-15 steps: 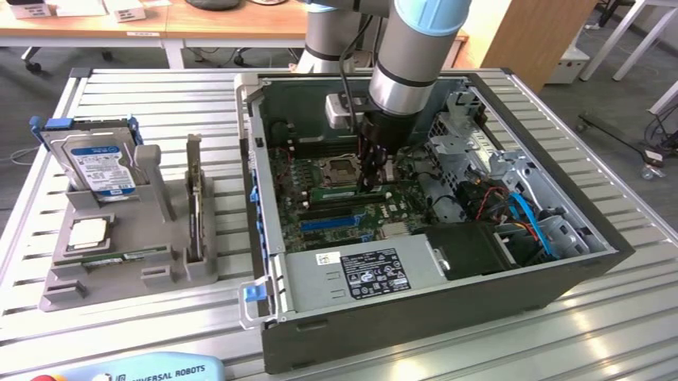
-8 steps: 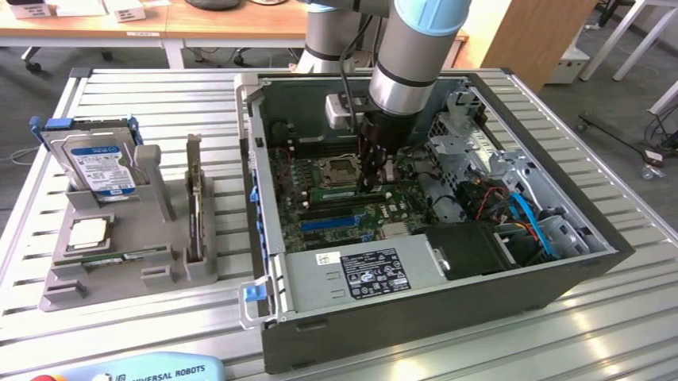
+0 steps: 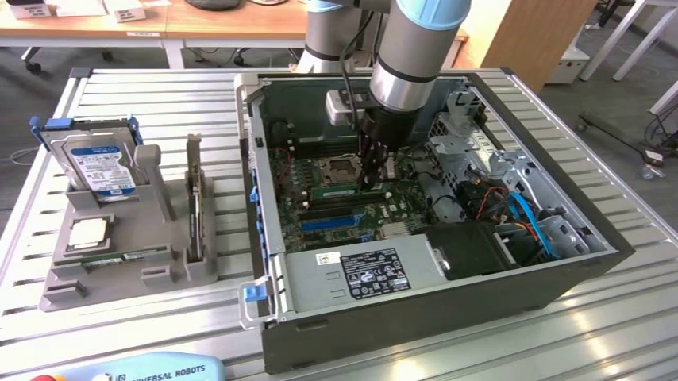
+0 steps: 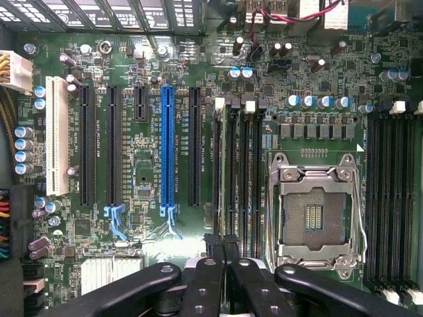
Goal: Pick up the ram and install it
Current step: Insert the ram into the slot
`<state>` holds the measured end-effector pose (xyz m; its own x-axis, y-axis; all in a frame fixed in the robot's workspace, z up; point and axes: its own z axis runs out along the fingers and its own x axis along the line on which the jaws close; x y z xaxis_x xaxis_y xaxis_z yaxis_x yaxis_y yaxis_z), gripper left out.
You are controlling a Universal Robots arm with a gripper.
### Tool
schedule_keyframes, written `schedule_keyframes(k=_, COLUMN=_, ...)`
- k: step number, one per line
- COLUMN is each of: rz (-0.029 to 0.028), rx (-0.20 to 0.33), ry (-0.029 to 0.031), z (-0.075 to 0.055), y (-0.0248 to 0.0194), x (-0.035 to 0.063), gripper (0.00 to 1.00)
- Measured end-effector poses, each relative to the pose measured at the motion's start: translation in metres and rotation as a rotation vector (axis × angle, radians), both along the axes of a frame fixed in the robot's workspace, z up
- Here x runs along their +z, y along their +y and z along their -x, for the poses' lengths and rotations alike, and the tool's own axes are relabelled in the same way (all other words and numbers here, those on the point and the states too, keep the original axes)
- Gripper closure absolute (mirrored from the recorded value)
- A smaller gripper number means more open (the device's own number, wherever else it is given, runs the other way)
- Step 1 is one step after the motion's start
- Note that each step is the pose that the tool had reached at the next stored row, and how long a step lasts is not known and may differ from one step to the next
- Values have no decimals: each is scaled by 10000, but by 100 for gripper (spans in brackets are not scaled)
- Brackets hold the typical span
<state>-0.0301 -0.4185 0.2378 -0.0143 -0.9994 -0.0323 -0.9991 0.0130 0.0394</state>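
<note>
A computer case [image 3: 267,262] is lying open on the slatted counter [image 3: 138,87]. It is holding a green motherboard [image 3: 302,171] with a bare processor socket [image 3: 344,168] near its middle. A boxed power supply [image 3: 360,274] with a printed label is sitting along the near wall. A tangle of blue cables [image 3: 526,218] is sitting in the bay at the exterior view's right.

Well apart from the case, at the exterior view's left, a grey holder [image 3: 101,287] is carrying several parts. A hard drive [image 3: 103,167] is standing upright at its far end, and a dark expansion card [image 3: 194,202] is standing on edge along its side. A pale square part [image 3: 87,232] is lying flat in a pocket. A second green stick [image 3: 125,255] is lying flat just in front of it.

The ram [image 3: 333,191] is sitting inside the case, not in the holder. It is showing as a long, narrow green strip standing on its long edge in the memory slots. It lies just beside the processor socket and runs parallel to the blue slot [image 3: 330,223]. Its chips and label are too small to make out.

The claw [image 3: 371,184] is reaching straight down into the case at one end of that strip, its fingers [image 4: 213,277] drawn together. Whether they are pinching the ram or only pressing at it cannot be told.
</note>
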Motion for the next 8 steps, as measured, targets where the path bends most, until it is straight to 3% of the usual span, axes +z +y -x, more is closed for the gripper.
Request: schedule_keyframes(k=8, rz=2, rx=1, ry=1, z=0, y=0, x=-14, gripper=89)
